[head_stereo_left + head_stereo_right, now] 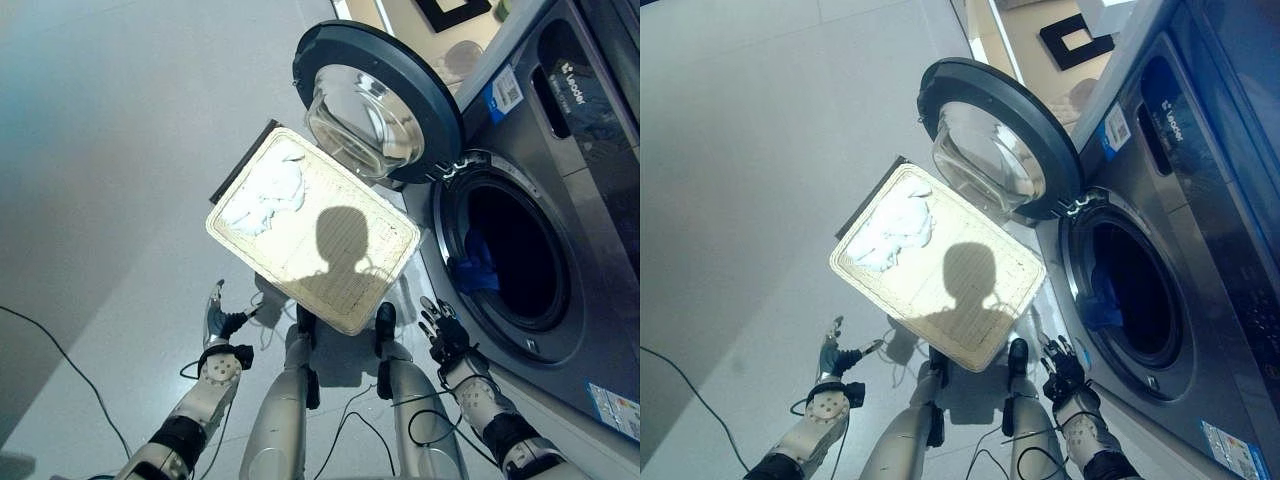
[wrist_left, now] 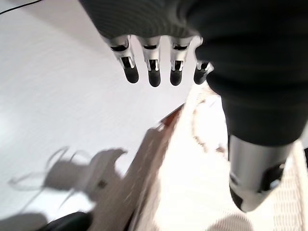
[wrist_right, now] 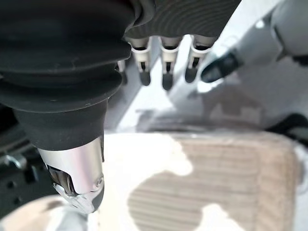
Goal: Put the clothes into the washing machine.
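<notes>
A cream woven laundry basket (image 1: pixel 300 275) stands on the floor in front of me. A bundle of white clothes (image 1: pixel 265 195) lies in its far left corner. To the right is the grey washing machine (image 1: pixel 590 250), its round door (image 1: pixel 375 100) swung wide. A blue garment (image 1: pixel 478 268) hangs at the near lip of the drum opening (image 1: pixel 515 255). My left hand (image 1: pixel 216 322) hovers open left of the basket's near end, its fingers (image 2: pixel 154 72) straight and holding nothing. My right hand (image 1: pixel 445 335) is open between the basket and the machine, its fingers (image 3: pixel 166 72) over the floor.
The open door overhangs the basket's far right corner. A dark board (image 1: pixel 240 160) lies under the basket's far left edge. Pale grey floor (image 1: pixel 110 180) spreads out to the left.
</notes>
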